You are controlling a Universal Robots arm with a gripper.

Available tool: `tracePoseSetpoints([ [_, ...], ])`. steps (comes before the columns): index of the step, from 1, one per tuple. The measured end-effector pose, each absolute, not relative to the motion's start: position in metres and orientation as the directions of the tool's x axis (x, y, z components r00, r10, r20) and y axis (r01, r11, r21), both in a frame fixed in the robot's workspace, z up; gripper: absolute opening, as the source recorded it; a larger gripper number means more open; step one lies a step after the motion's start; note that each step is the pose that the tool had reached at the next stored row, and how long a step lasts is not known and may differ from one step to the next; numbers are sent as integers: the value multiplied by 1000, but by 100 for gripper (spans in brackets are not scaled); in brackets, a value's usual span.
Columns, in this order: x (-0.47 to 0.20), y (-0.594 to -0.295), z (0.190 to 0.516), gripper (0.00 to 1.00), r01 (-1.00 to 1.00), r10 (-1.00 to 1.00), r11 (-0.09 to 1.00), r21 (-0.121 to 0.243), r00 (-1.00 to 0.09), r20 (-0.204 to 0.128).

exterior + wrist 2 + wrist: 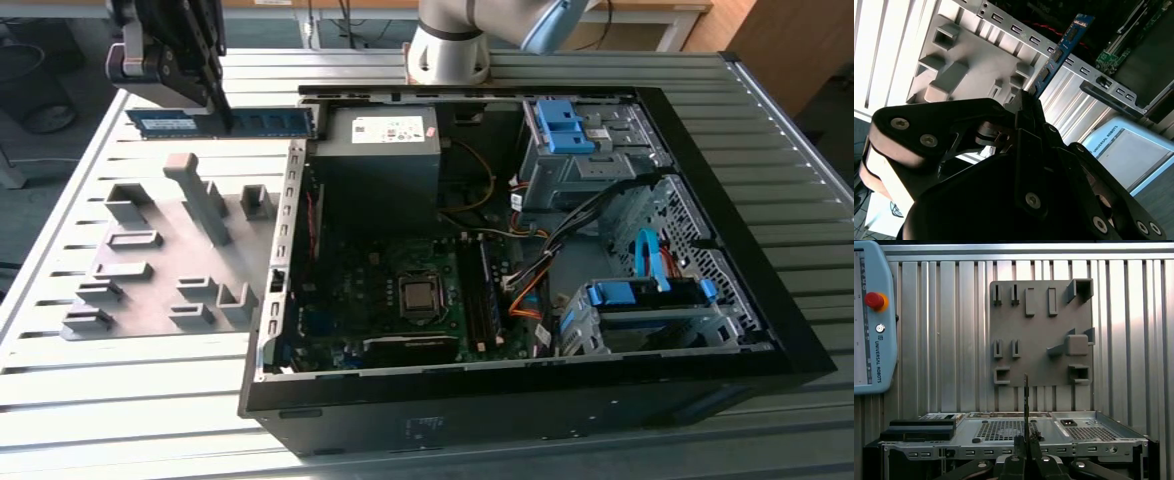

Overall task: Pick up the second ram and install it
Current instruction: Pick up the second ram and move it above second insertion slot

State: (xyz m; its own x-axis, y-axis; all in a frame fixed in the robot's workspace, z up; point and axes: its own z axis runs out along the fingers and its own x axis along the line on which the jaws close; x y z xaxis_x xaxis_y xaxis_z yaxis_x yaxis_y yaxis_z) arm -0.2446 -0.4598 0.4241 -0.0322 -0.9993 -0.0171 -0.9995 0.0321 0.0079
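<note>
**Second ram held in the air beside the open computer case**

The gripper point(200, 95) is hanging above the slatted metal counter point(120, 400), toward the exterior view's upper left, and its jaws are pinching the second ram point(220, 122). In that view the strip is lying level, lengthwise across the picture, with its long edge facing the camera; a pale label is showing near one end and dark chips along the rest. It is riding clear of the counter, just beyond the far edge of the grey fixture plate point(167, 260) and just beside the rear corner of the open computer case point(534, 400).

In the second wrist view the gripper point(1026, 107) is closing its black linkage around the near end of the ram point(1064, 42), and the blue board is sticking out past the fingertips toward the case's perforated metal rim. In the first wrist view the ram point(1026, 400) is showing edge-on as a thin dark upright line rising from between the fingertips of the gripper point(1026, 442), in front of the fixture plate point(1039, 332) with its raised blocks and slots.

Inside the case, the motherboard point(400, 300) is lying exposed, with the grey power supply point(380, 135) at the back and blue drive brackets toward the exterior view's right. A pale blue teach pendant point(871, 320) with a red button is resting on the counter near the case.
</note>
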Motion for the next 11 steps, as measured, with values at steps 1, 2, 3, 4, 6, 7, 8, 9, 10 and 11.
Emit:
tracePoseSetpoints([
  [1,-244,-460,424,14,-999,-999,32,8,-32,-17],
  [2,-243,-460,424,14,-999,-999,32,8,-32,-17],
  [3,-242,-460,424,14,-999,-999,32,8,-32,-17],
  [4,-242,-460,424,14,-999,-999,32,8,-32,-17],
  [6,-240,-460,424,14,-999,-999,32,8,-32,-17],
  [7,-239,-460,424,14,-999,-999,32,8,-32,-17],
  [8,-238,-460,424,14,-999,-999,32,8,-32,-17],
  [9,-237,-460,424,14,-999,-999,32,8,-32,-17],
  [10,-236,-460,424,14,-999,-999,32,8,-32,-17],
  [11,-235,-460,424,14,-999,-999,32,8,-32,-17],
])
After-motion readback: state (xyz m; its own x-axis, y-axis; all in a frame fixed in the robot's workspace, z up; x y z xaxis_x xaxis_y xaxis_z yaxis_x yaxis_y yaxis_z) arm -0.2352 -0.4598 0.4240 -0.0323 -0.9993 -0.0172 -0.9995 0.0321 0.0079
